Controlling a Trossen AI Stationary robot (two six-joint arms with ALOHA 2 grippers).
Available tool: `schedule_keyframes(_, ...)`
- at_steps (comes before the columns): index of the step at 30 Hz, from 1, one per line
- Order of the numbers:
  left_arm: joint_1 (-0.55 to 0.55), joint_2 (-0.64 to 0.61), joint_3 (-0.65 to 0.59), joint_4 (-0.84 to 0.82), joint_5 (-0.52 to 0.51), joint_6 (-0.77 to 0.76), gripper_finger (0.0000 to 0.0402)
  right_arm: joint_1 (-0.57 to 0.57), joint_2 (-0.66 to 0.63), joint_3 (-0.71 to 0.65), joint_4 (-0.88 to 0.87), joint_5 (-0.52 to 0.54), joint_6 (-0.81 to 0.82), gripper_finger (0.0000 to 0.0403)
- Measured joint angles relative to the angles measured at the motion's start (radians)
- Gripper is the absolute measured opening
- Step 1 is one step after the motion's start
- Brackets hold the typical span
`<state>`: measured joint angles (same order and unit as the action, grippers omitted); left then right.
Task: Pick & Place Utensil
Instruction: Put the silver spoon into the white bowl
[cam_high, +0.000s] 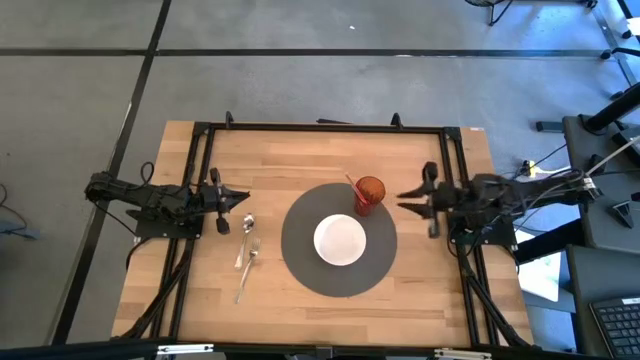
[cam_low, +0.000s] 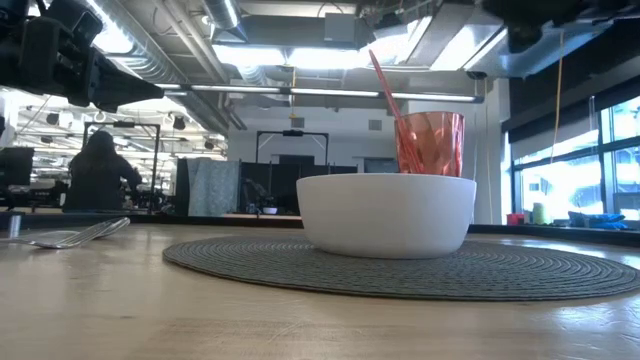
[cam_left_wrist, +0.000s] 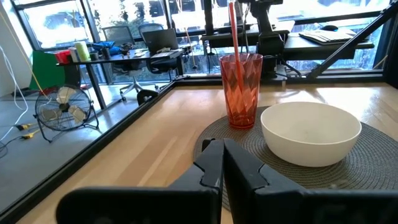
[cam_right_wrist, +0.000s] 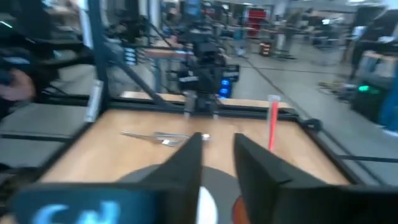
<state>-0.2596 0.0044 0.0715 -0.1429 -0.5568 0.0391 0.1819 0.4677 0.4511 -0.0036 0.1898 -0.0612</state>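
2 utensils, a spoon (cam_high: 247, 224) and a fork (cam_high: 247, 268), lie side by side on the bare wood of the table (cam_high: 420, 300), left of the round grey placemat (cam_high: 300, 262) and just in front of the left arm. Neither is held, and by the look of it the right gripper has already grasped and let go, and is drawing back.

Nearest to them, the left gripper (cam_high: 232, 199) hangs above the table edge close to the spoon's bowl, its fingers (cam_left_wrist: 214, 163) nearly together and holding nothing. Next comes the white bowl (cam_high: 340, 240), centred on the placemat and apparently empty; it is a likely destination, though the task sentence names none. Just behind it, at the mat's edge, stands the red cup (cam_high: 369, 194) with a straw (cam_high: 352, 184) in it. Farthest off, the right gripper (cam_high: 412, 197) is moving near the cup, its fingers (cam_right_wrist: 186, 163) a little apart and empty.
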Motion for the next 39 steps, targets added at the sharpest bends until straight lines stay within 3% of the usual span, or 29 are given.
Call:
schedule_keyframes(2,0.000,0.000,0.000,0.000,0.000,0.000,0.0006,0.000,-0.067,0.000,-0.060,-0.056,0.004,0.0031)
schedule_keyframes(4,0.000,0.000,0.000,0.001,0.000,0.000,0.0006,0.000,-0.125,0.000,-0.097,-0.128,-0.001,0.0011)
schedule_keyframes(8,0.000,0.000,0.000,0.001,0.000,0.000,0.0006,0.001,-0.231,-0.022,-0.096,-0.175,0.022,0.0013)
schedule_keyframes(15,0.000,0.000,0.000,0.000,0.000,0.000,0.0006,0.000,-0.467,-0.237,0.052,-0.175,0.032,0.0007)
schedule_keyframes(24,0.000,0.008,0.000,0.000,-0.002,0.007,0.0006,0.000,-0.450,-0.386,0.207,-0.183,0.005,0.0005)
schedule_keyframes(39,0.000,0.016,0.000,-0.001,-0.007,-0.043,0.0006,-0.001,-0.457,-0.446,0.185,-0.138,0.077,0.0003)
